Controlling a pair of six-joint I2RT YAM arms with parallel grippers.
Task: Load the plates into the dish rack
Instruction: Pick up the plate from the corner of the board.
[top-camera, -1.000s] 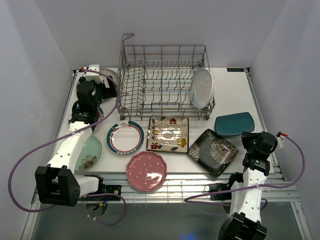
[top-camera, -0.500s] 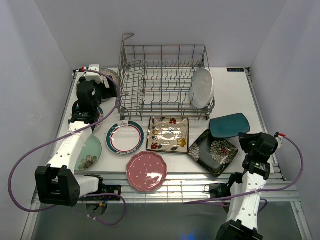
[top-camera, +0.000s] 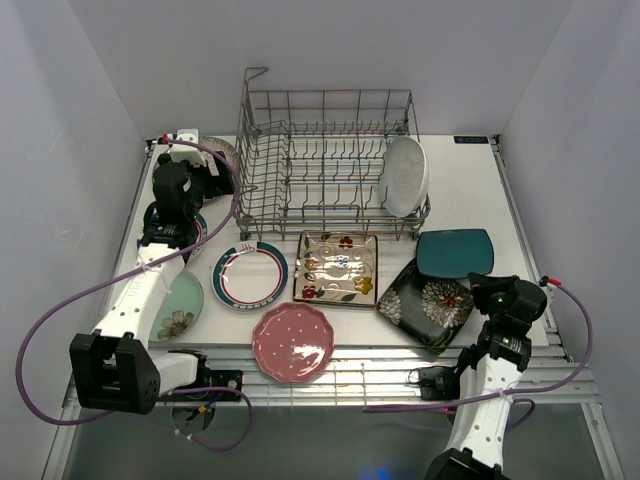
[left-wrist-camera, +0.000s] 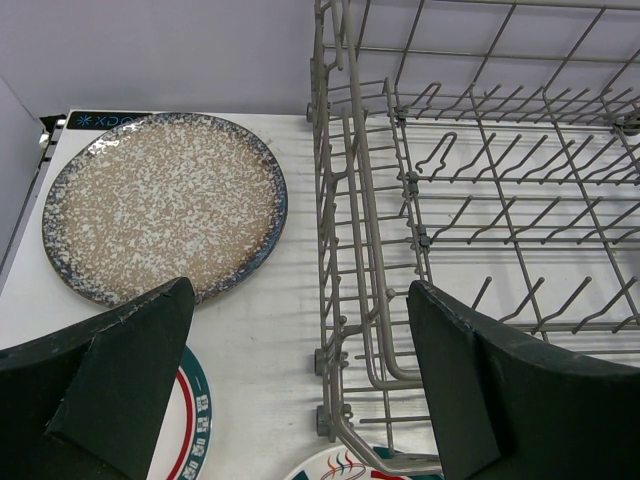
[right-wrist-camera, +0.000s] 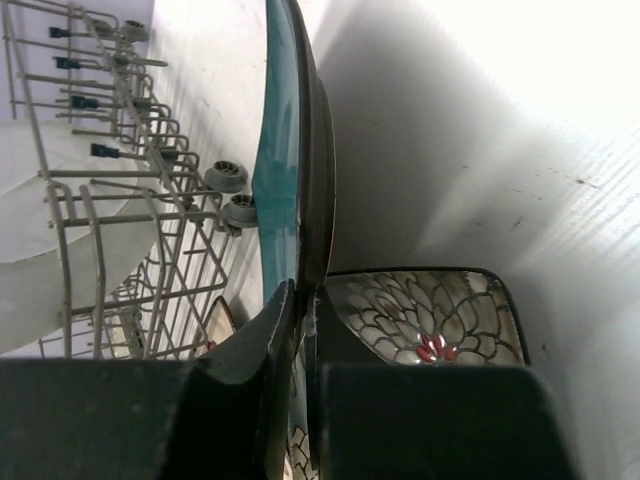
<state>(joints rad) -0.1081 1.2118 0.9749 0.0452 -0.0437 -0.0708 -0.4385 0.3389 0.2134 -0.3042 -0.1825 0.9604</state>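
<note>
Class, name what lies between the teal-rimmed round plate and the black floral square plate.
The cream floral square plate lies between them, as the top view shows.

The left arm (top-camera: 140, 290) covers much of the speckled plate (top-camera: 225, 150) beneath it.

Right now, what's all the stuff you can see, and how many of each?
dish rack: 1, grey wire, back middle of the table
white oval plate: 1, white, standing in the rack's right end
speckled plate: 1, brown and white, left of the rack
ringed plates: 2, white with teal and red rings, one before the rack, one under the left jaws
cream floral plate: 1, cream, before the rack
black floral plate: 1, black, front right
pink plate: 1, pink, front middle
green plate: 1, pale green, front left
teal plate: 1, teal, right side, held
left arm: 1, white and black, left side, jaws open
right arm: 1, white and black, front right, jaws shut on the teal plate
</note>
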